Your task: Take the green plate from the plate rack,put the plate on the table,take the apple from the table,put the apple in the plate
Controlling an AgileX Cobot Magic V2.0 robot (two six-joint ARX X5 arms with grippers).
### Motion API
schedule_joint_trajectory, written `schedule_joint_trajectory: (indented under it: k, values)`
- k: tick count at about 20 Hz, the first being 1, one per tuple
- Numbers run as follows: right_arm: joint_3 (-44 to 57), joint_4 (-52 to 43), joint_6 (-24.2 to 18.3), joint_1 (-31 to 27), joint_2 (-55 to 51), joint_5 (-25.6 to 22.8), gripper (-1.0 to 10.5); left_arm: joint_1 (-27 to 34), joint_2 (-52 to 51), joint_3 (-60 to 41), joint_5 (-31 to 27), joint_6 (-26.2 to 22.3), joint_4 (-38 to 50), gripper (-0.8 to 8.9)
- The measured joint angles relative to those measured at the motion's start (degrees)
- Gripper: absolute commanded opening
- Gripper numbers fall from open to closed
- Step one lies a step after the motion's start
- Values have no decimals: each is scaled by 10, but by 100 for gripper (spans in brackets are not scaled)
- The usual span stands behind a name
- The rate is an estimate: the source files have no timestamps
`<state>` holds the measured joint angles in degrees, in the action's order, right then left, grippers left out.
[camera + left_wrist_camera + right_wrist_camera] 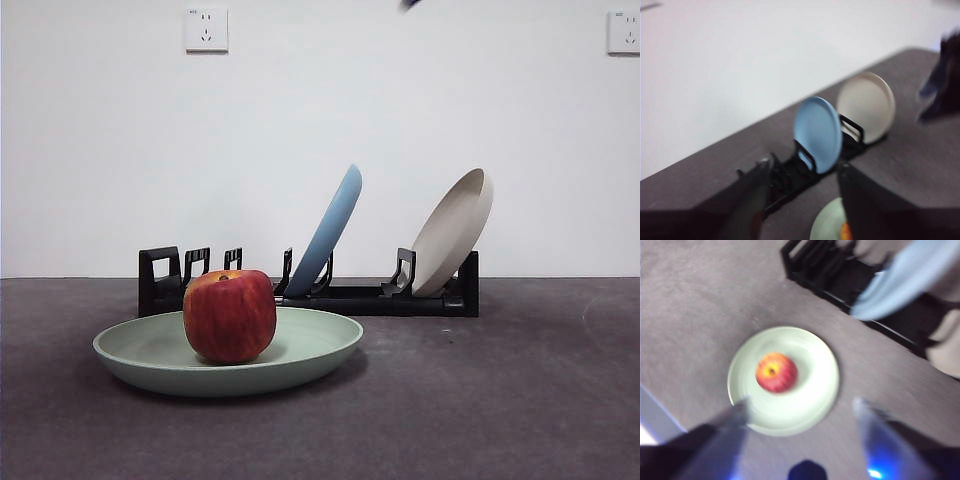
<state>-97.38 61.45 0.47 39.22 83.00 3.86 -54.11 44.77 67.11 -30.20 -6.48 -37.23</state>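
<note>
Two plates stand in the plate rack (330,297): a light blue plate (328,232) near the middle and a beige plate (455,230) at one end. Both lean the same way in their slots. The rack is long, low and black, and it sits toward the back edge of the bench (520,400), close to the white wall (300,130). The prongs at its other end hold nothing.

The green plate (300,350) lies flat on the bench, in front of the rack and a bit apart from it. The apple (230,315) sits in the green plate, near its middle. It is red with yellow streaks, and its little brown stem dip points up.

The right pincer (802,412) hangs high over the green plate and the apple, not touching them. Its two jaws are wide apart and hold nothing. The picture from it is blurry.

The left pincer (802,175) is up in the air too, looking down at the rack and the two plates. Its jaws are apart and hold nothing. A small dark tip (410,4) shows at the top edge of the front view.

Two white wall sockets (206,29) are on the wall.
</note>
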Motion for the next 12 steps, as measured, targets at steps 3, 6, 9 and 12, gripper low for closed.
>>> schedule_joint_trajectory:
  k: [3, 6, 9, 12]
  values:
    - [0, 23, -10, -18, -42, 0, -11, 0, 35, 0, 9, -17, 10, -8]
    - [0, 22, -12, -21, -74, -11, -11, 0, 37, 0, 45, -23, 21, -8]
    - [30, -24, -13, -21, -122, -55, -11, 10, 39, 0, 66, -26, 20, -8]
    - [122, -110, -8, -21, -180, -58, -11, 24, 38, -7, 68, -30, 21, -8]
